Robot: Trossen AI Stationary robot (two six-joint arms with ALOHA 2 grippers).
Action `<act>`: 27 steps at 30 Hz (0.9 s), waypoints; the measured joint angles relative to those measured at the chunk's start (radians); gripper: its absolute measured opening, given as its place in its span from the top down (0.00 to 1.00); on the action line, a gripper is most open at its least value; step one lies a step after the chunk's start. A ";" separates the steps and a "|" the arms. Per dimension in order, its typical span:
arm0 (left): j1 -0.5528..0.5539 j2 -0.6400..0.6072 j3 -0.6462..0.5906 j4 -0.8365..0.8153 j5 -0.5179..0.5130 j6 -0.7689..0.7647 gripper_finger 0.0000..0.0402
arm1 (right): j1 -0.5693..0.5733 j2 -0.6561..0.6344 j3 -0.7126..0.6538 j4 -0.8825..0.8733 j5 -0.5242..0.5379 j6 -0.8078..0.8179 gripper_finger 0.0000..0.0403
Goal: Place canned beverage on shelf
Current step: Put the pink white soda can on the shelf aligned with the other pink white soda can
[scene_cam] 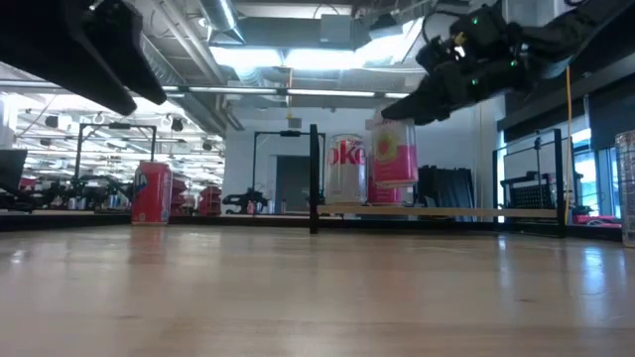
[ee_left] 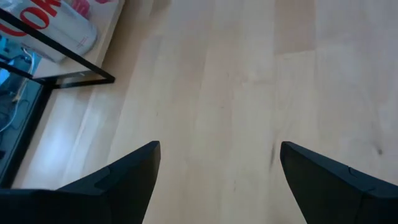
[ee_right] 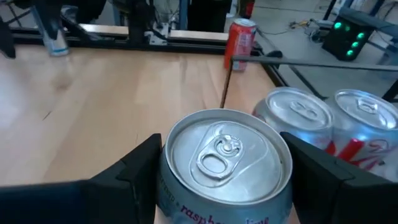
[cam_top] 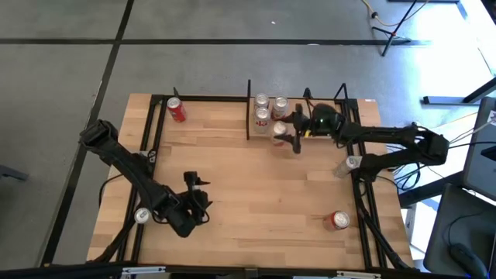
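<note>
While the left arm is waiting near the table's front left corner, its left gripper [cam_top: 203, 194] is hanging over bare wood with both dark fingers [ee_left: 118, 180] spread wide and nothing between them. Just beside that arm, at the table's left edge, a can is standing upright.

At the back of the table the right gripper [cam_top: 288, 132] is reaching over the shelf [scene_cam: 446, 211], a light-wood board with thin black uprights. Its fingers [ee_right: 134, 171] are sitting on either side of a raspberry can [ee_right: 224, 165], pressed to the can's wall just under the silver lid, so the gripper is grasping that can. In the low view the pink can [scene_cam: 392, 152] is standing upright with its base at the shelf board; whether it is fully resting there or a little above cannot be told. It is at the shelf's front edge, touching or just beside three other upright cans [cam_top: 267, 108] already on the shelf, one of them a white Diet Coke can [scene_cam: 344, 164].

Elsewhere, a red can [cam_top: 177, 109] is sitting near the back left corner, another red can [cam_top: 338, 220] is sitting near the front right, and a silvery can is standing upright at the right edge
</note>
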 joint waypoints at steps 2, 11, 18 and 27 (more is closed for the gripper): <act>0.014 0.000 0.000 0.000 0.004 0.019 0.19 | -0.040 0.007 0.000 0.009 -0.039 -0.010 0.38; 0.019 0.000 0.000 0.003 0.007 0.030 0.19 | -0.182 0.072 0.001 0.060 -0.224 -0.036 0.38; 0.019 0.000 0.000 0.026 0.004 0.044 0.19 | -0.207 0.126 0.001 0.117 -0.233 -0.041 0.38; 0.019 0.000 0.000 0.030 0.003 0.044 0.19 | -0.206 0.134 0.001 0.107 -0.183 -0.062 0.32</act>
